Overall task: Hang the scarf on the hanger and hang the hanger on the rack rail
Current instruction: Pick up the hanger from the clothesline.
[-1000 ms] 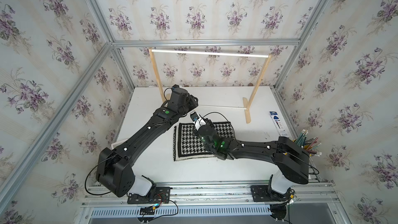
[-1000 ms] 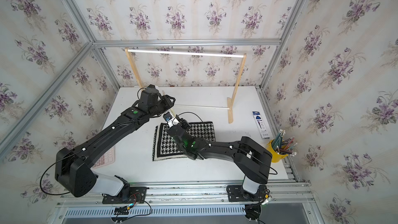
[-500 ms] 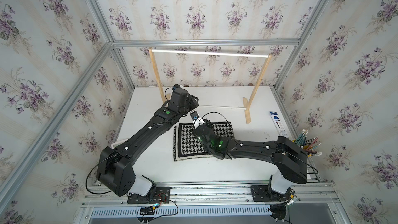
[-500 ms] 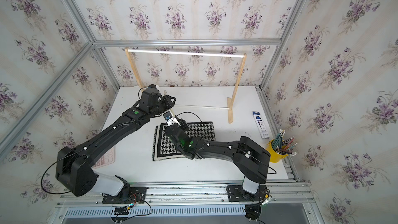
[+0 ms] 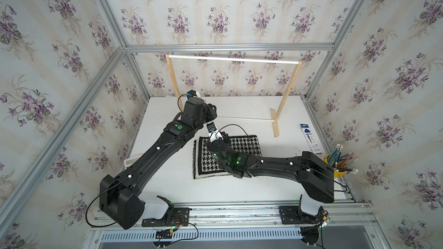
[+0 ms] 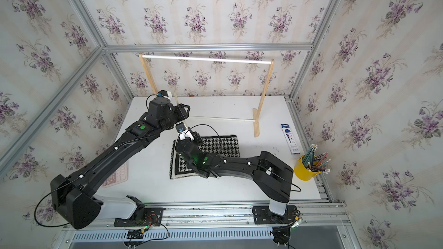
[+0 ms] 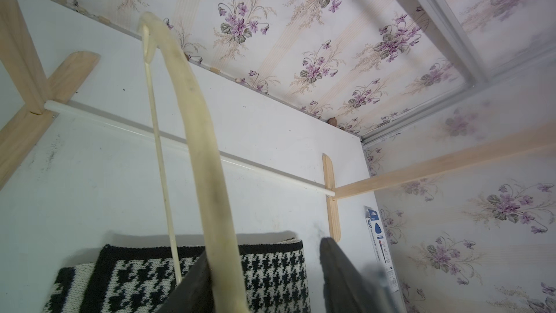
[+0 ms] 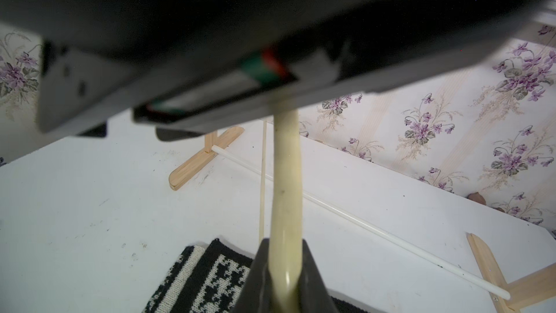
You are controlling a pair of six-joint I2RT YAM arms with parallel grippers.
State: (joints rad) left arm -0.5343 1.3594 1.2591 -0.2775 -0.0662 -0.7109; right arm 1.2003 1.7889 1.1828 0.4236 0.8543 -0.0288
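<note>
Because the scarf point(image 5: 242, 142) is soft knit, it looks light and floppy. I think it will sag and slide if it is pinched in just one spot, so the thick folded edge is a good place to hold. It lies flat and folded on the table point(image 5: 167, 188), not on the hanger point(image 8: 285, 194) yet.

That hanger is thin, hard and smooth, so it could twist in a grip. Its thick curved part is the best place to hold. The right claw point(image 8: 284, 245) is closed tight on that part and holds it in the air.

The left claw point(image 7: 264, 254) is open: one finger touches the hanger and the other stands apart.

The left arm point(image 5: 155, 156) reaches far across the table toward the rack point(image 5: 290, 87), its end bent toward the right claw. The right arm point(image 5: 275, 164) lies low over the scarf.
</note>
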